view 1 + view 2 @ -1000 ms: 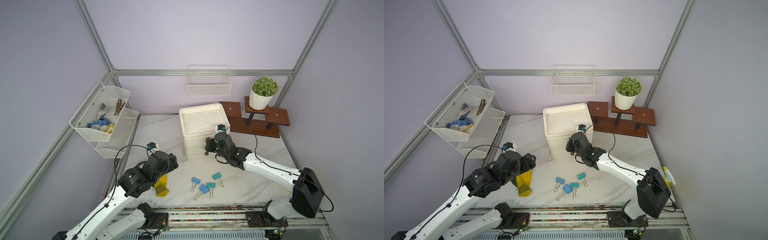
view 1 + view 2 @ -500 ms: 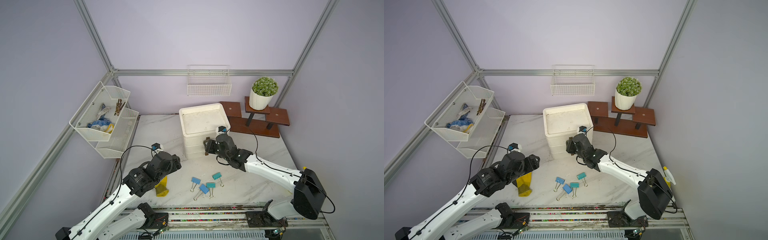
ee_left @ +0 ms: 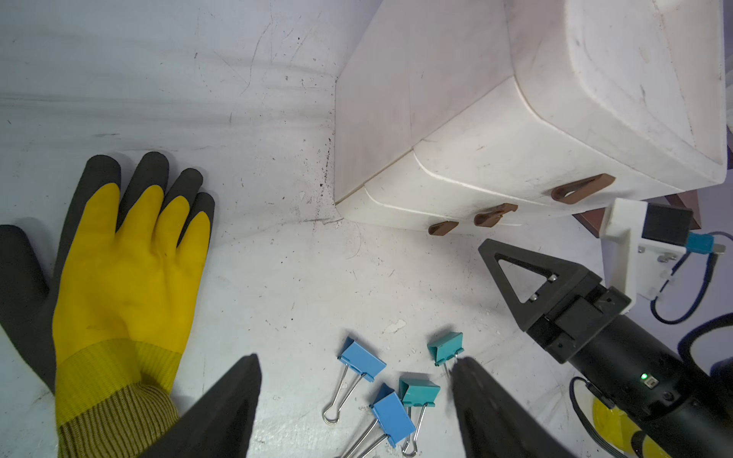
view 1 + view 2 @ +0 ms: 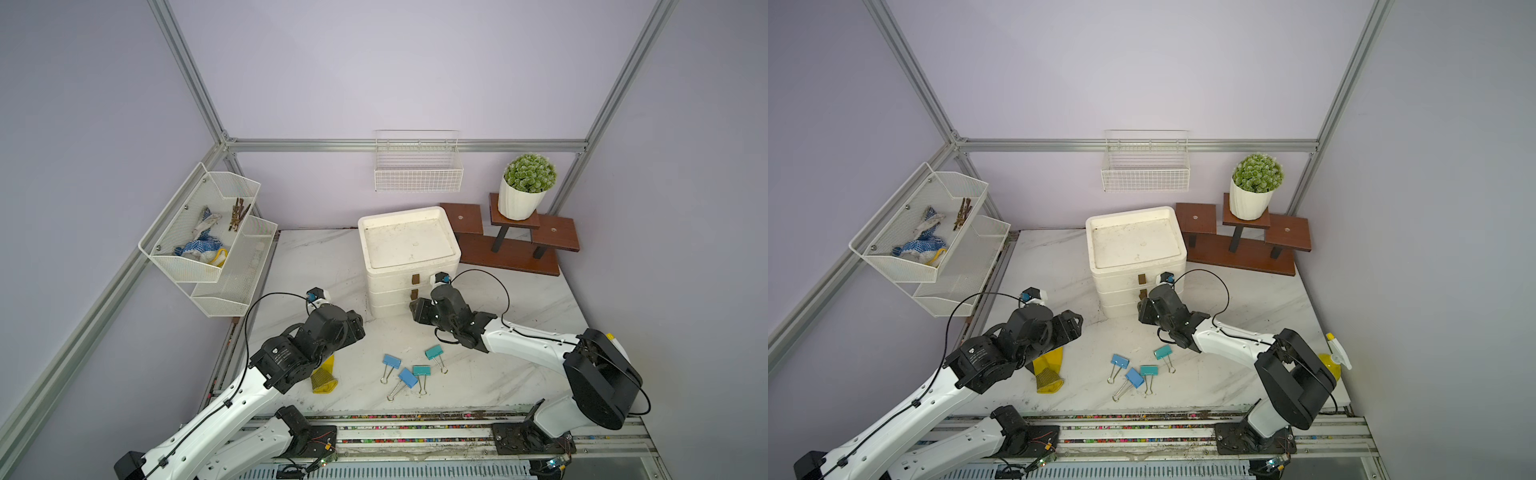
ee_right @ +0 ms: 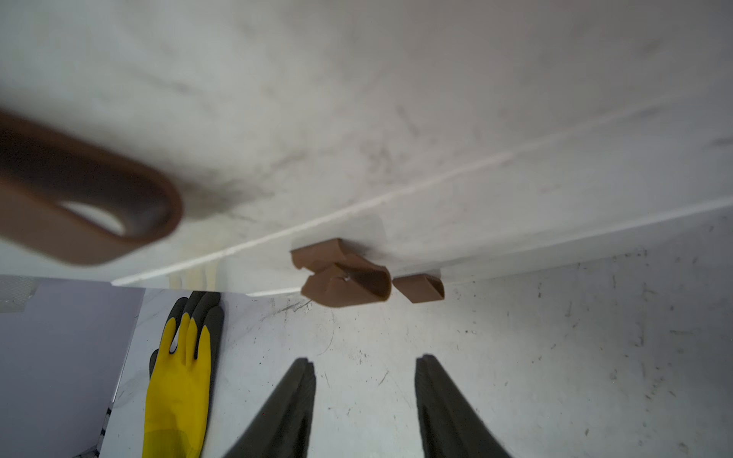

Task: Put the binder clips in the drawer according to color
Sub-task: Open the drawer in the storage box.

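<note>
White marble tabletop [image 4: 316,257], scuffed, inside a lilac-walled cell. White plastic three-drawer chest [image 4: 409,245] stands at the back middle of it, all three drawers shut flush.

Left gripper [image 3: 357,359], black, hovers well above the table off the chest's front left corner. Its fingers are spread wide with nothing between them, and in the wrist view the clips lie just past its tips. Right gripper [image 5: 365,359], black, sits right in front of the chest face. Its fingers are parted to a medium gap and empty, aimed at the lower pulls and short of touching them.

White mesh two-tier shelf [image 4: 208,241] on the left wall, with a blue-and-white cloth item [image 4: 199,247] in the upper tier. Dark brown stepped wooden stand [image 4: 507,249] at back right, with a white ribbed pot of green plant [image 4: 525,191] on top.

Yellow rubber glove with black fingertips [image 3: 127,269] lies flat on the table left of the clips, partly under the left arm in both top views.

Binder clips: four in view, loose on the table in front of the chest between the two arms, none in a drawer.
- First light blue clip [image 4: 392,360] is farthest left.
- Second light blue clip [image 4: 408,377] touches the first teal clip [image 4: 421,370].
- Second teal clip [image 4: 434,352] lies apart, nearest the right arm.
- Silver wire handles all point toward the front edge.

Three brown loop pulls [image 3: 496,214] run down the chest front, one per drawer.
</note>
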You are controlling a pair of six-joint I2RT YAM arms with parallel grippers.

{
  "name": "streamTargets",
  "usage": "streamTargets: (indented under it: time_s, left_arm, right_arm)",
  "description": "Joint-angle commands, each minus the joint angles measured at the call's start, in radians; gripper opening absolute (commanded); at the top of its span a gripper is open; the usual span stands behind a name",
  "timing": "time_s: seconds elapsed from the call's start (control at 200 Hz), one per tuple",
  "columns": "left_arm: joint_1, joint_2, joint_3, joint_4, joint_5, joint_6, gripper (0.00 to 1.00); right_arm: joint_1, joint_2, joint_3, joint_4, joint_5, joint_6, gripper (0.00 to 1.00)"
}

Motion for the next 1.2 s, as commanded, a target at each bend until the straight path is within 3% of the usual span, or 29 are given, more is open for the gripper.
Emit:
streamTargets:
  time_s: [0.0,0.205,0.51,0.64,0.89,0.965,1.005,1.195]
  left_arm:
    - [-0.004,-0.009,0.007,0.026,0.006,-0.016,0.8]
    - [-0.004,-0.02,0.007,0.022,0.002,-0.017,0.79]
    - [-0.005,-0.023,0.001,0.018,0.003,-0.022,0.79]
    - [-0.005,-0.022,0.005,0.018,0.0,-0.021,0.79]
    - [-0.005,-0.029,0.008,0.015,-0.002,-0.023,0.79]
    - [-0.007,-0.029,0.008,0.015,-0.003,-0.024,0.79]
    - [-0.007,-0.029,0.007,0.015,-0.003,-0.024,0.79]
    - [-0.008,-0.035,0.007,0.015,-0.008,-0.018,0.79]
  right_arm:
    - [-0.013,0.034,0.038,0.062,0.002,-0.006,0.43]
    - [-0.019,0.071,0.066,0.064,0.002,-0.018,0.37]
    - [-0.022,0.011,-0.029,0.136,0.052,0.016,0.0]
    - [-0.023,-0.031,-0.099,0.258,0.043,0.038,0.0]
    - [-0.018,-0.058,-0.144,0.306,0.028,0.057,0.0]
    - [-0.017,-0.059,-0.18,0.378,0.029,0.068,0.29]
    - [-0.018,-0.048,-0.195,0.421,0.023,0.078,0.39]
    - [-0.015,0.03,-0.216,0.577,0.05,0.122,0.5]
